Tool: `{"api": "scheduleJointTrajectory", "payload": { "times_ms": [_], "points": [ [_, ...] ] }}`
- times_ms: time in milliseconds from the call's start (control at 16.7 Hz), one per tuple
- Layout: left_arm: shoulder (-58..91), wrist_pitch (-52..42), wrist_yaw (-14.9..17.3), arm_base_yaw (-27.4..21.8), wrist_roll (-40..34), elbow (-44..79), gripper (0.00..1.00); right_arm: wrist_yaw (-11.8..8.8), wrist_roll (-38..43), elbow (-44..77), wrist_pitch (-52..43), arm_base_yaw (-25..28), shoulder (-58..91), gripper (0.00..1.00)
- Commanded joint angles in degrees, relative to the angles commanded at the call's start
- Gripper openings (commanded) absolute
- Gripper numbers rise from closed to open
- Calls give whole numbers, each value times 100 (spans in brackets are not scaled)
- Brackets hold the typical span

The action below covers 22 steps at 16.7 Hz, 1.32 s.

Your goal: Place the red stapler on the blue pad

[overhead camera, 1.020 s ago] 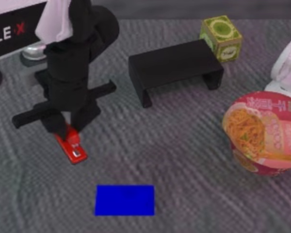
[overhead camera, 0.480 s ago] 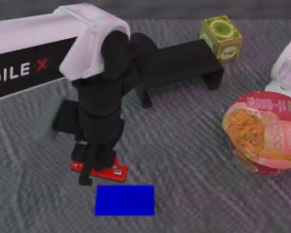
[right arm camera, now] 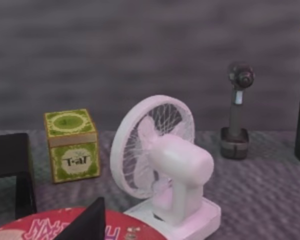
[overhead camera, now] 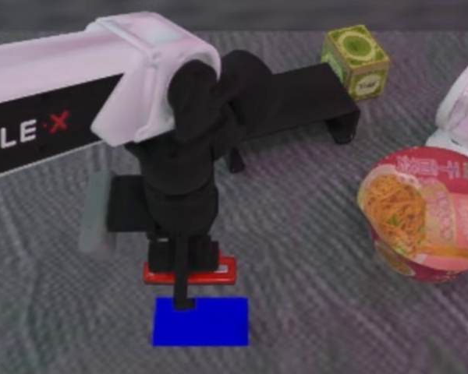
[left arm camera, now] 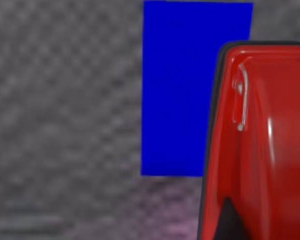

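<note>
Grey table (overhead camera: 312,257): noodle cup (overhead camera: 423,214) full; left claw (overhead camera: 183,269) grips red stapler (overhead camera: 226,270).

The red stapler (overhead camera: 218,270) is small, glossy and bright red with a dark underside, lying crosswise with its long axis running from 9 to 3 o'clock, its middle hidden. It sits just at 12 o'clock of the blue pad (overhead camera: 210,321), a flat, plain vivid blue rectangle at the table's near edge; whether they touch cannot be told.
</note>
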Motion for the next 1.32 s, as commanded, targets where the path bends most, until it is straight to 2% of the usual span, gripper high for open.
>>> {"api": "scheduleJointTrajectory", "payload": {
  "times_ms": [300,780,1140,1320],
  "points": [
    [48,79,-7,24,26,-63,0,0,0,0,0,0,0,100],
    [592,1981,6,19,27,-1346,0,0,0,0,0,0,0,100],
    [676,2208,3,11,21,-1532,0,0,0,0,0,0,0,100],
    [676,2208,3,11,21,-1532,23,0,0,0,0,0,0,100]
  ]
}}
